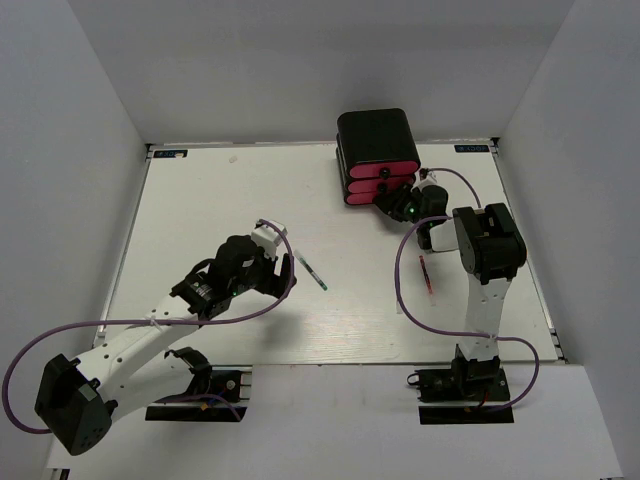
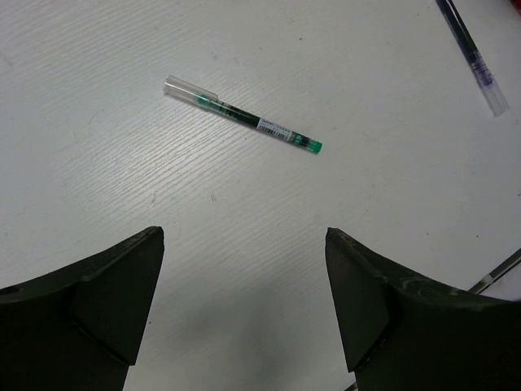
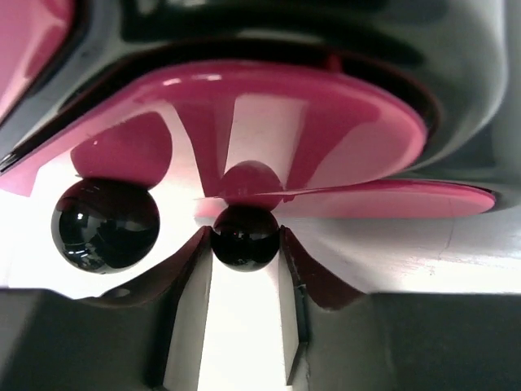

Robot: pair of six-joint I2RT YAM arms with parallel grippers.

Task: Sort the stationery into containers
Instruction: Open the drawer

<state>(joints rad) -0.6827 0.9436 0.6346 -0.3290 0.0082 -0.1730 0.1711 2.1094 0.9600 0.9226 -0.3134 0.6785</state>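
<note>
At the cabinet (image 1: 378,140) front, we see the right fingers (image 3: 189,318) pinching a drawer's glossy knob (image 3: 244,238); expect slip, so pull straight. Meanwhile the left fingers (image 2: 106,318) hang spread above the light, stiff green pen (image 2: 242,114) lying on the table (image 2: 122,187); take it mid-barrel.

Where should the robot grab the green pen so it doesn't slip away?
Probably around the middle of its barrel, coming straight down from above. The green pen lies flat on the table, long and thin, so fingers should close across its narrow width, turned crosswise to its slant. The open left gripper sits nearest; the right gripper is closed on a drawer knob.
</note>
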